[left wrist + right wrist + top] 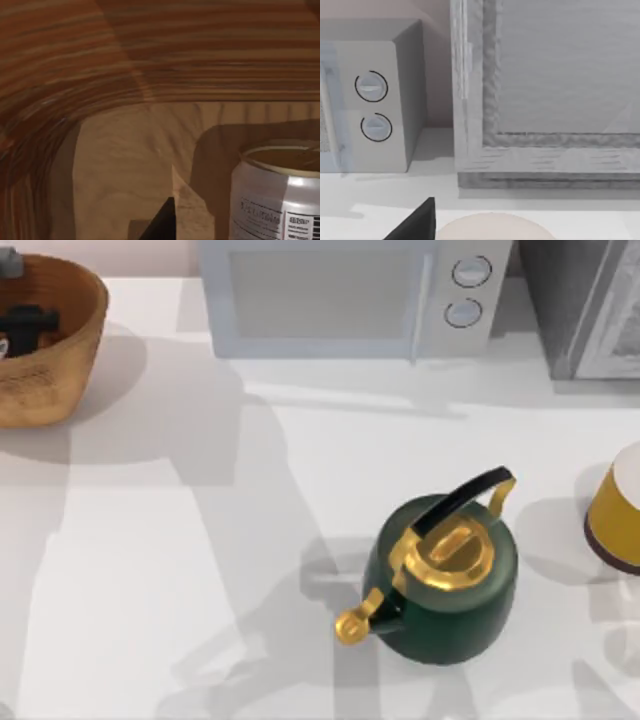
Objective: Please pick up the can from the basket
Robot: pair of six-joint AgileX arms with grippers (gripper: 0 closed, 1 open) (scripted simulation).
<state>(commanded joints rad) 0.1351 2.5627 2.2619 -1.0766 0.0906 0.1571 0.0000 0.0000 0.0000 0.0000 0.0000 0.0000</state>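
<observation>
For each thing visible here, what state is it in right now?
Round woven tan basket: upright, left claw inside it.
Small white-and-red can: upright inside the basket, not gripped.
Dark green kettle with gold lid: upright, lid on.
White microwave: door closed.

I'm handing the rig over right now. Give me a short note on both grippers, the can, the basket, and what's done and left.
Left gripper: down inside the basket at the table's far left; finger state unclear.
Right gripper: parked at the right, facing the grey box beside the microwave.
Can: upright on the basket floor, close beside the left gripper, not visibly gripped.
Done: reach into the basket.
Left: close on the can, lift it out.
</observation>
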